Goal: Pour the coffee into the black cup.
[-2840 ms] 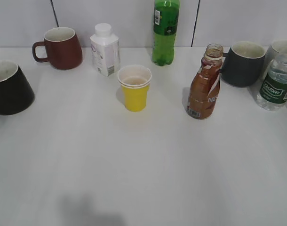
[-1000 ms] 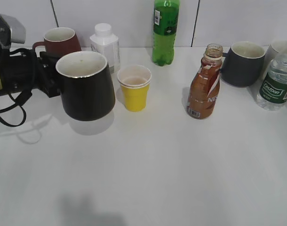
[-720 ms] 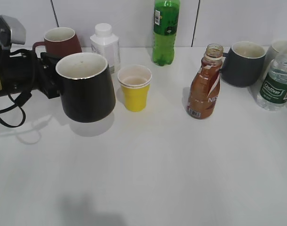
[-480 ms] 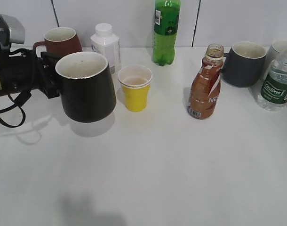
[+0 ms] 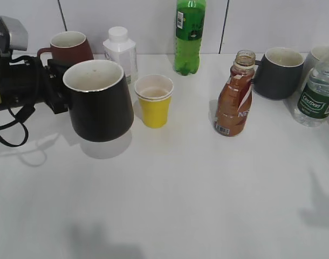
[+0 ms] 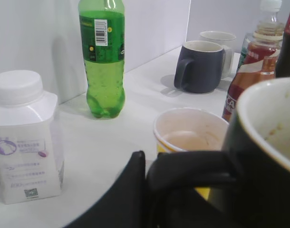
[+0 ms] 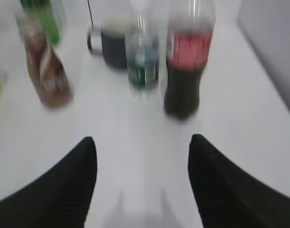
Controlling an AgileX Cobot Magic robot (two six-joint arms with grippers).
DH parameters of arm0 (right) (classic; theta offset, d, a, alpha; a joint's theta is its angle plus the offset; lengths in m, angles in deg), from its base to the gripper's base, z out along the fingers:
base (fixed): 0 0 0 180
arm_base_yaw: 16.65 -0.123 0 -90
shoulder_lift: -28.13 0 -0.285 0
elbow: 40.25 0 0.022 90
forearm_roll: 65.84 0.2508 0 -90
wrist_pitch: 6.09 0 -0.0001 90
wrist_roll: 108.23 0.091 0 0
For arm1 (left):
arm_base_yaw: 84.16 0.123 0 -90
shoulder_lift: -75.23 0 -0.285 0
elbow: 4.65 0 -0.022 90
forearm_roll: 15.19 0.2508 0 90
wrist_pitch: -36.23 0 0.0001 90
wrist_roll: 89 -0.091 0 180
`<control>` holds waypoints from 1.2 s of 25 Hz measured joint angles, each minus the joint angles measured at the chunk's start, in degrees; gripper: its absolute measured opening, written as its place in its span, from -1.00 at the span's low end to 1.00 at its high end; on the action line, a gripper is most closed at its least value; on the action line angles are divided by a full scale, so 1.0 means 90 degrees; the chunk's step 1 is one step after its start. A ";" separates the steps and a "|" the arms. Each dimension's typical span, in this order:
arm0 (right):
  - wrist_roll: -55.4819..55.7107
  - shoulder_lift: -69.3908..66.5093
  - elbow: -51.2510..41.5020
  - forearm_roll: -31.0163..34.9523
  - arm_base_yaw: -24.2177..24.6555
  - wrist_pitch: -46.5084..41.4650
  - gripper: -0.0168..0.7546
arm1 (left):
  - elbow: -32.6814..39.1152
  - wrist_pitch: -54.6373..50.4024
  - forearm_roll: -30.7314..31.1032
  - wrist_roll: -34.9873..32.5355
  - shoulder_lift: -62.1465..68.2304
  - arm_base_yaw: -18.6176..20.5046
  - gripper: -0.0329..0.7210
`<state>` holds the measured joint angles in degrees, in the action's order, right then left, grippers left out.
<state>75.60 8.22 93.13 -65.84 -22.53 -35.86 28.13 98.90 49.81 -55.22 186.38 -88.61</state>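
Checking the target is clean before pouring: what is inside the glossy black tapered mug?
The glossy black tapered mug shows an off-white inner wall with a few small brownish specks; its bottom is hidden by the rim.

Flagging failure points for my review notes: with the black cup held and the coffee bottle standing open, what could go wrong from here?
The black cup hangs from the left gripper by its handle alone, so it may swing or slip. It sits close beside the yellow cup, which a sideways move could knock. The coffee bottle is uncapped; a clumsy right gripper approach could spill it.
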 joint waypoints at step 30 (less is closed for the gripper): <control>-0.1171 -0.5228 -0.0312 0.0322 -0.1683 0.5558 0.29 | 0.0000 0.0033 0.0052 0.0014 0.0000 0.0000 -0.82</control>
<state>65.06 -38.83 90.32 -62.94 -37.68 14.17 28.13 99.20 50.28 -55.09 186.38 -88.61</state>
